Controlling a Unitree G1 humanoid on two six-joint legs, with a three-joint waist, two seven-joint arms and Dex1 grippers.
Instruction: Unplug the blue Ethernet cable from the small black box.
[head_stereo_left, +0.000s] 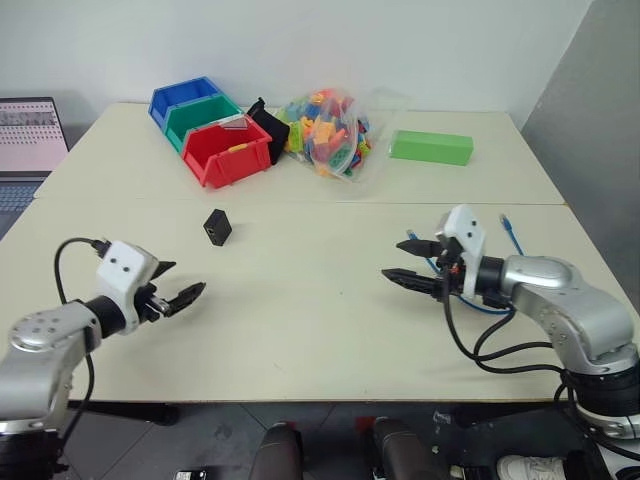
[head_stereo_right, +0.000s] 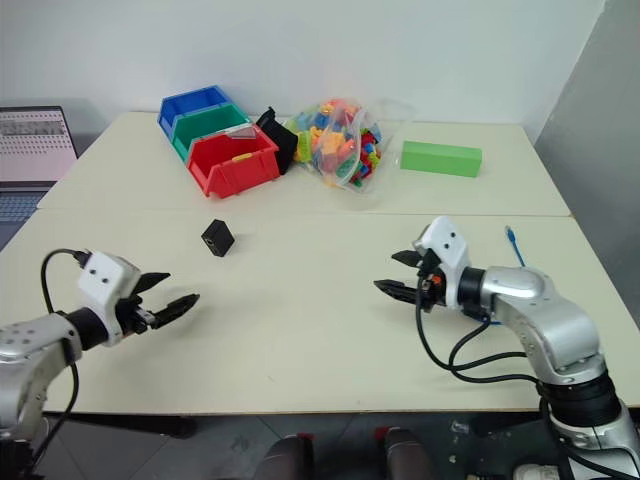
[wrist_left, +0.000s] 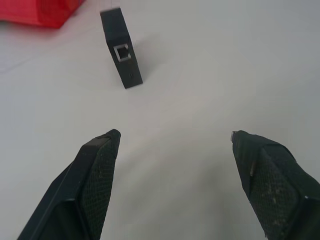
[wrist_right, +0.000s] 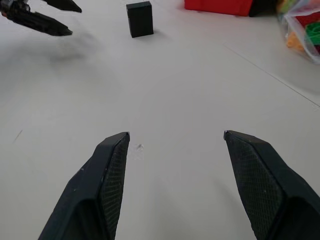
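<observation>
The small black box (head_stereo_left: 217, 227) stands on the cream table (head_stereo_left: 300, 320), left of centre. In the left wrist view the port on the box (wrist_left: 121, 48) shows with nothing plugged in. The blue Ethernet cable (head_stereo_left: 510, 232) lies on the table at the far right, behind my right arm and well away from the box; part of it is hidden by the arm. My left gripper (head_stereo_left: 185, 278) hovers open and empty just short of the box, toward the near left. Farther right, my right gripper (head_stereo_left: 393, 259) is open and empty, pointing left.
At the back of the table sit a red bin (head_stereo_left: 228, 152), a green bin (head_stereo_left: 200, 115) and a blue bin (head_stereo_left: 180, 98), with a black pouch (head_stereo_left: 268, 122), a clear bag of coloured bricks (head_stereo_left: 330, 130) and a green block (head_stereo_left: 431, 147). A laptop (head_stereo_left: 28, 135) stands far left.
</observation>
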